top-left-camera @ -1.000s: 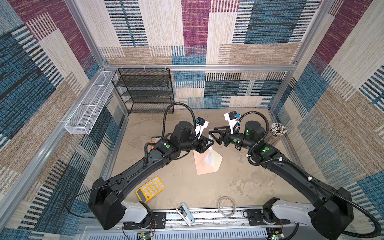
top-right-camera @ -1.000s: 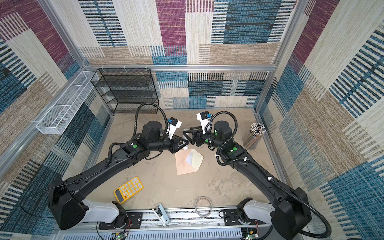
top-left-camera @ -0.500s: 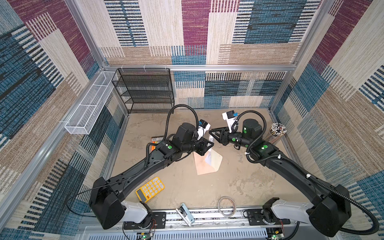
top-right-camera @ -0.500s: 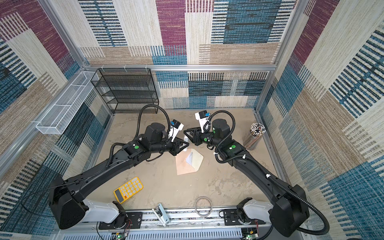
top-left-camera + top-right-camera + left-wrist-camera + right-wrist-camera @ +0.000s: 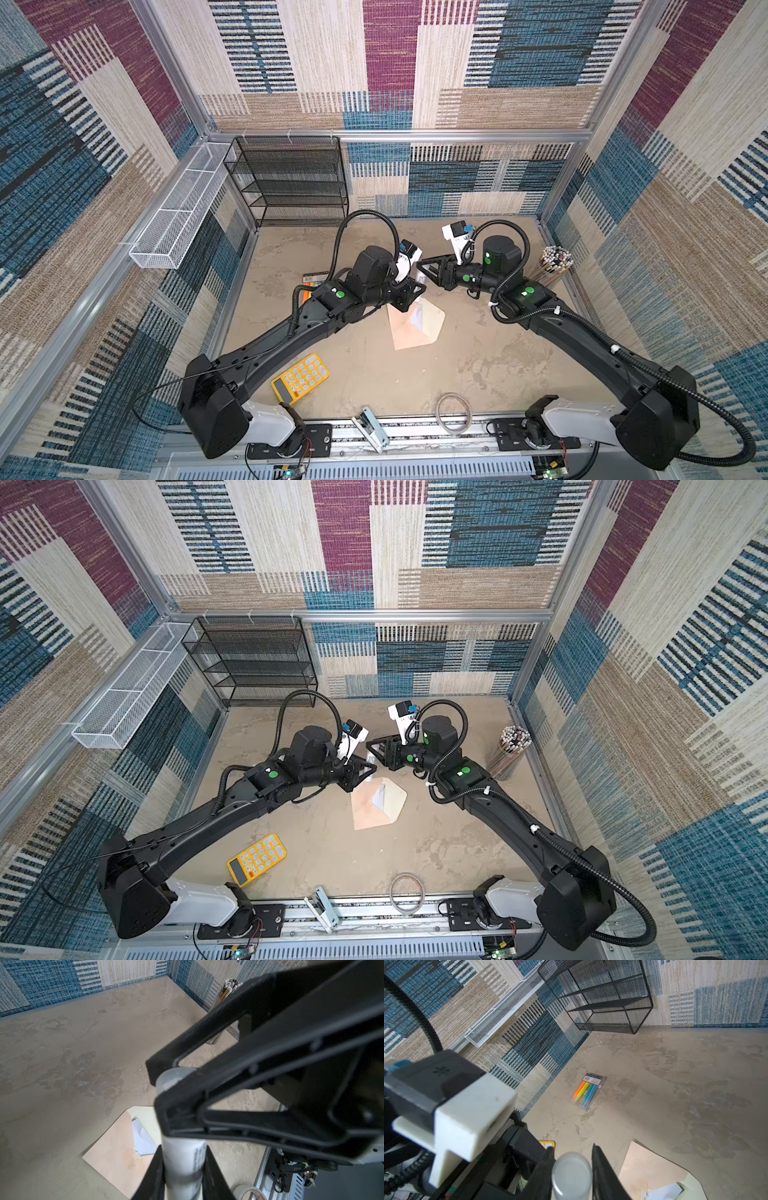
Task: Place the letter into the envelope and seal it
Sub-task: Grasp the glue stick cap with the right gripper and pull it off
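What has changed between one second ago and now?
The right gripper had its jaws wide open and has now closed them on the capped end of the tube. Its arm shifted only slightly. Unchanged: the left gripper keeps its hold on the tube's body, the envelope lies open on the table with the letter inside, and the calculator has not moved.

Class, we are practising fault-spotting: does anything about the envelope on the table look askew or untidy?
Yes. The letter sits crooked in the envelope: a white corner sticks out of the mouth at a slant, seemingly curled, over the open cream flap. The envelope itself lies skewed to the edges of the table.
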`<move>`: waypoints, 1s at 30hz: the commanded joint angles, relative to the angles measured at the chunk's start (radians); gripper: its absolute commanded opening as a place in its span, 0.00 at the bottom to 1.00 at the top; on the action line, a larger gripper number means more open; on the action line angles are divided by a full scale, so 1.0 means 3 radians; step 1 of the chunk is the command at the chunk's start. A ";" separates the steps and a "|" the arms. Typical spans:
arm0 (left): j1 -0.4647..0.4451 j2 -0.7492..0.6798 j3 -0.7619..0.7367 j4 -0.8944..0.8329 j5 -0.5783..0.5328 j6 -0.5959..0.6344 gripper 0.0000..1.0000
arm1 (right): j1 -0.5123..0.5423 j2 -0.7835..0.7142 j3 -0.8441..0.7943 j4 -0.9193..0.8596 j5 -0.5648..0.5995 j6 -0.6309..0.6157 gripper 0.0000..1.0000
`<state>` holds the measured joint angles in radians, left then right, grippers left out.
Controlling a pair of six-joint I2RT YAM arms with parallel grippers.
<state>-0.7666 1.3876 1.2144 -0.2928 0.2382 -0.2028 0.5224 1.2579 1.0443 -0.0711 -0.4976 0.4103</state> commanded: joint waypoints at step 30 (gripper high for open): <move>-0.0083 0.0178 -0.0412 -0.0163 -0.0374 0.0159 0.00 | -0.0242 0.0056 0.0508 -0.0264 0.0315 -0.0083 0.00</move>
<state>-0.7921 1.4326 1.1133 -0.0917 0.1844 -0.1577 0.4683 1.2812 1.1664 -0.3389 -0.4637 0.3836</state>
